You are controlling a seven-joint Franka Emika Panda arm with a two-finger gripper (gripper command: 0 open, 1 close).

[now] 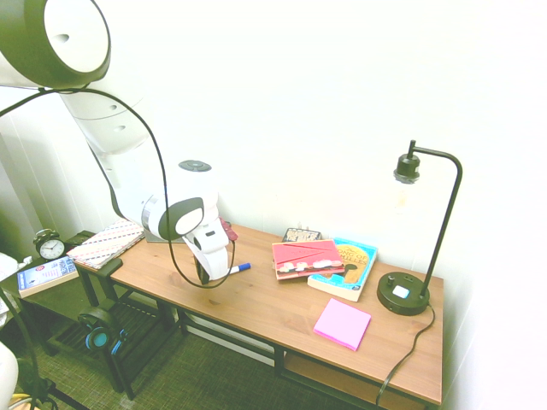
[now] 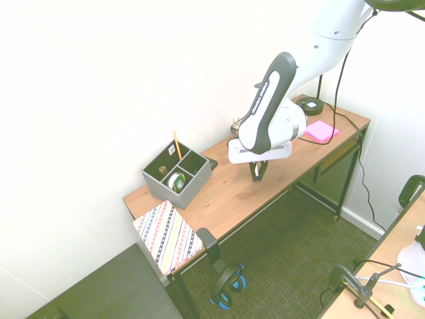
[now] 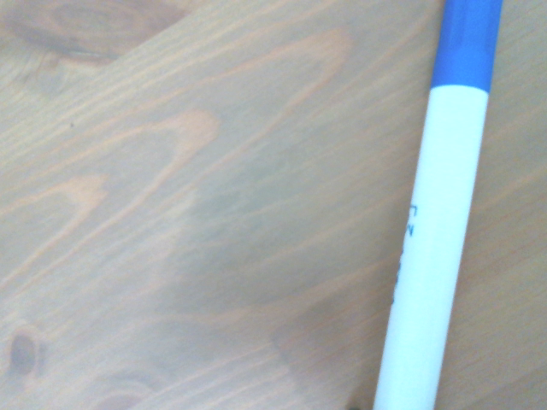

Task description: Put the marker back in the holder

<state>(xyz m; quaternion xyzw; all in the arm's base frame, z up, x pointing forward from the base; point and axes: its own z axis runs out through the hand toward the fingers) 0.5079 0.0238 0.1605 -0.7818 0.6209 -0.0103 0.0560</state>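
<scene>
One marker (image 1: 242,267), white-barrelled with a blue cap, lies on the wooden desk (image 2: 226,193), left of centre in the first exterior view. The gripper (image 2: 258,174) is down at the desktop with its fingers drawn together on the white barrel; the blue cap sticks out from it toward the right of that frame. In the wrist view the barrel runs in from the bottom edge, right of centre, with the cap at the top.

One grey desk organizer (image 2: 194,189) stands left of centre in the second exterior view, well apart from the gripper and marker. In it are one orange pencil (image 2: 177,146), leaning upright, and one roll of tape (image 2: 176,181). One notebook with a patterned cover (image 2: 169,239) lies beside it, toward the bottom of that frame.

Right of centre in the first exterior view are two books, one red (image 1: 308,257) and one blue and yellow (image 1: 352,266), touching. Near them are one pink notepad (image 1: 343,324) and, at far right, one black desk lamp (image 1: 402,293). At far left are one alarm clock (image 1: 50,246), one paperback (image 1: 48,276) and, lower, one pair of headphones (image 1: 101,333).
</scene>
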